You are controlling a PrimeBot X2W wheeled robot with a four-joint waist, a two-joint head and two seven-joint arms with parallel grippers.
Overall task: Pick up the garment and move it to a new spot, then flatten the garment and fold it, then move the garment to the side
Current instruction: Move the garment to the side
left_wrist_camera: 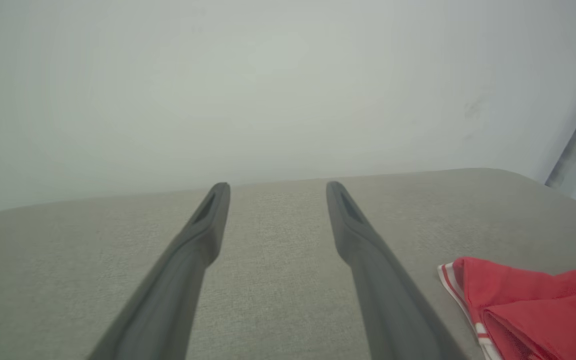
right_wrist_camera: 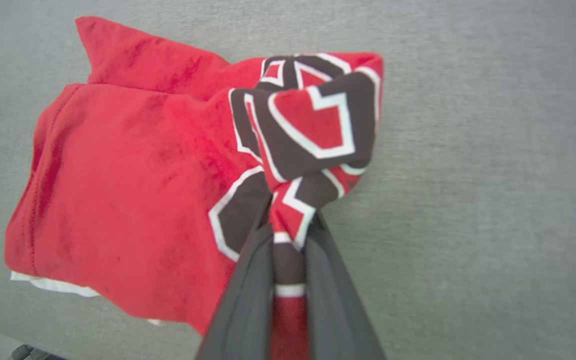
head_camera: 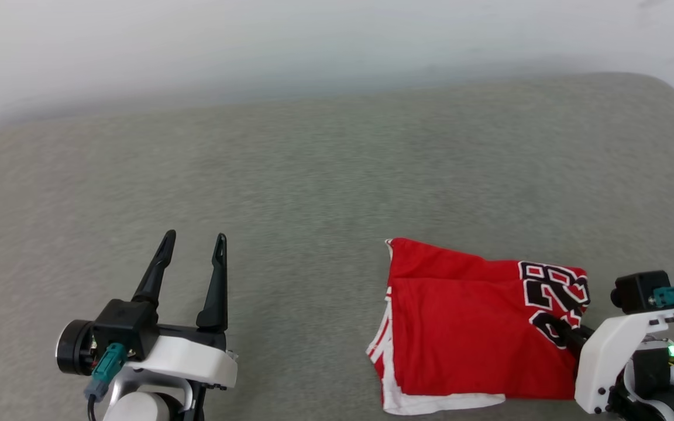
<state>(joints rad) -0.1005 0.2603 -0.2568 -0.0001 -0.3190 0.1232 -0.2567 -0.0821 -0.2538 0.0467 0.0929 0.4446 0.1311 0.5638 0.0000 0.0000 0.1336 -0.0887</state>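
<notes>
Your right end effector is clamped shut on the numbered edge of the folded red thin-fabric jersey, which lies on the grey cloth-covered counter. Well left of the jersey, your left end effector stands wide open and empty.

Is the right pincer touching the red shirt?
Touching. The right wrist view shows the right pincer shut on a bunched-up bit of the shirt.

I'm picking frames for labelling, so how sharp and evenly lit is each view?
Head view: flat light, no glare, grey surface smeared, garment fairly sharp. Left wrist view: hazy, left hand's fingers soft. Right wrist view: print readable, right hand's fingers blurred near the lens.
</notes>
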